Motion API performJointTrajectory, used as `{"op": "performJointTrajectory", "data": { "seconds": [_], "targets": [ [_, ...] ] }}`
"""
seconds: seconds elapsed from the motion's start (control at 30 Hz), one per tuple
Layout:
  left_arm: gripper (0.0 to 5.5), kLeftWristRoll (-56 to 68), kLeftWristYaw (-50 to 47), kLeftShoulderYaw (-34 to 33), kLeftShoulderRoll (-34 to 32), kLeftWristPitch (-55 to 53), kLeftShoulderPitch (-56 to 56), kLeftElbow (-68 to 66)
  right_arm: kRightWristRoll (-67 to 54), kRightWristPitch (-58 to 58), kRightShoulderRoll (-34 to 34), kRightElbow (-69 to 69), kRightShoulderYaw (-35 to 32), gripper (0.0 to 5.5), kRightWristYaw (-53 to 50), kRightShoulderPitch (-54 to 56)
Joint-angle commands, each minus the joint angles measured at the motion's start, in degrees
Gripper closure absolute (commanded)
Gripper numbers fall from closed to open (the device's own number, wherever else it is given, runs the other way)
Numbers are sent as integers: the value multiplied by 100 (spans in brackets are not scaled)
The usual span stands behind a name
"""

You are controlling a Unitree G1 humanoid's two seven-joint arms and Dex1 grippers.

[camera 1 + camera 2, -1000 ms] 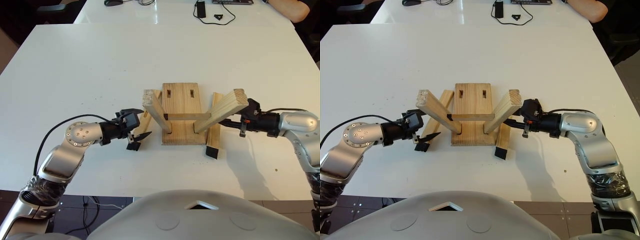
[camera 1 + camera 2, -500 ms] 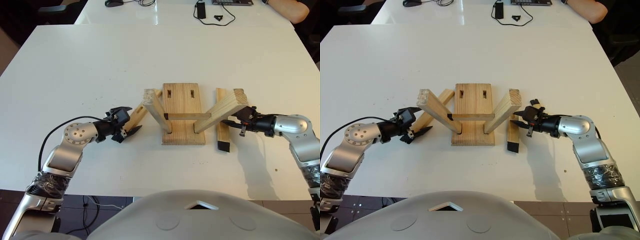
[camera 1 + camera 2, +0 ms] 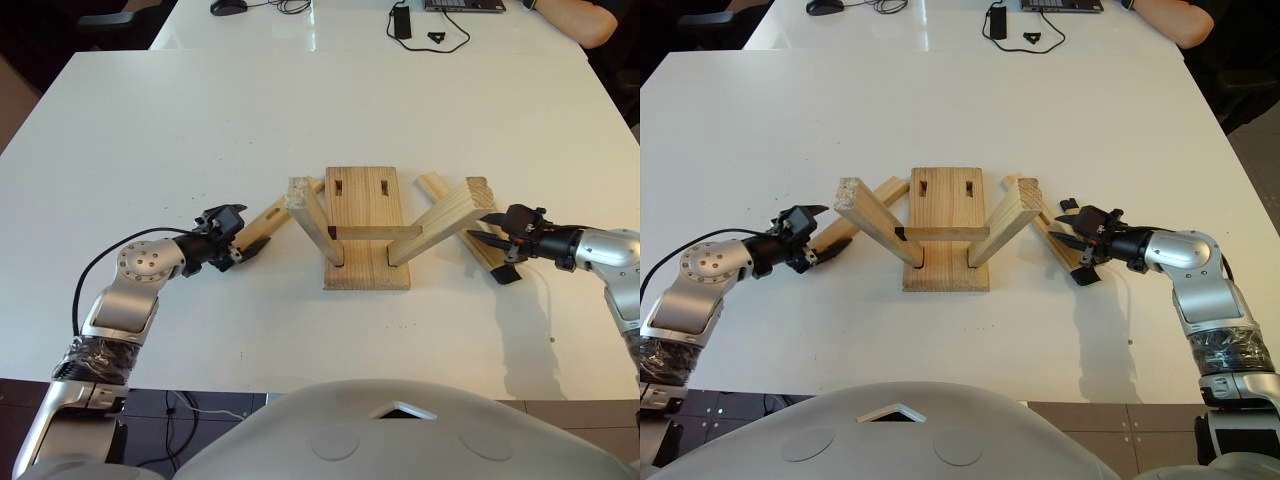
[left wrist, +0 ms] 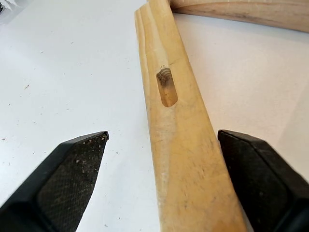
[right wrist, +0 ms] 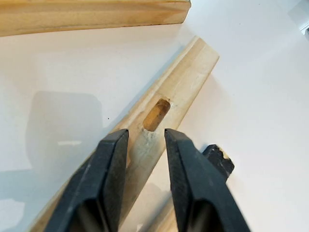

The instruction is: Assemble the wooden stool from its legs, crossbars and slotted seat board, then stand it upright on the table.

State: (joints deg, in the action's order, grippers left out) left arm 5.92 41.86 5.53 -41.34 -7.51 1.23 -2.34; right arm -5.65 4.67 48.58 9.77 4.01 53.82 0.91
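The slotted seat board point(image 3: 366, 262) lies flat mid-table with two legs point(image 3: 312, 218) point(image 3: 447, 218) standing in it, splayed outward and joined by a crossbar point(image 3: 375, 232). A loose leg point(image 3: 268, 220) lies on the table left of the board. My left gripper point(image 3: 245, 248) is open, its fingers point(image 4: 72, 169) astride that leg's near end, below its slot point(image 4: 167, 87). Another loose leg point(image 3: 462, 225) with a black end point(image 3: 505, 275) lies on the right. My right gripper point(image 3: 482, 228) hovers just over it, open by a narrow gap point(image 5: 146, 137) and holding nothing.
Two empty slots point(image 3: 361, 186) show at the board's far end. Bare white table point(image 3: 200, 130) stretches to the left and behind the board. A second table point(image 3: 340, 25) beyond carries cables and small black items.
Both arms have swung outward from the seat board. The loose legs have pivoted with them: the left one now angles out to the left, the right one out to the right.
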Motion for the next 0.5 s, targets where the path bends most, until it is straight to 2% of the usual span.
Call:
{"op": "performJointTrajectory", "data": {
  "seconds": [0.03, 0.33, 0.5],
  "targets": [
    [131, -187, -84, 59, 82, -312, 126, -206, 72, -219, 47, -331, 3, 412, 55, -138],
    [131, 1147, 179, -53, 603, -1524, 35, 2047, 98, -666, 255, -1444, 66, 412, 249, -444],
    [131, 1437, -88, 79, 934, -2094, -224, 2594, -44, -799, 336, -1842, 195, 412, 599, -766]
  ]
}}
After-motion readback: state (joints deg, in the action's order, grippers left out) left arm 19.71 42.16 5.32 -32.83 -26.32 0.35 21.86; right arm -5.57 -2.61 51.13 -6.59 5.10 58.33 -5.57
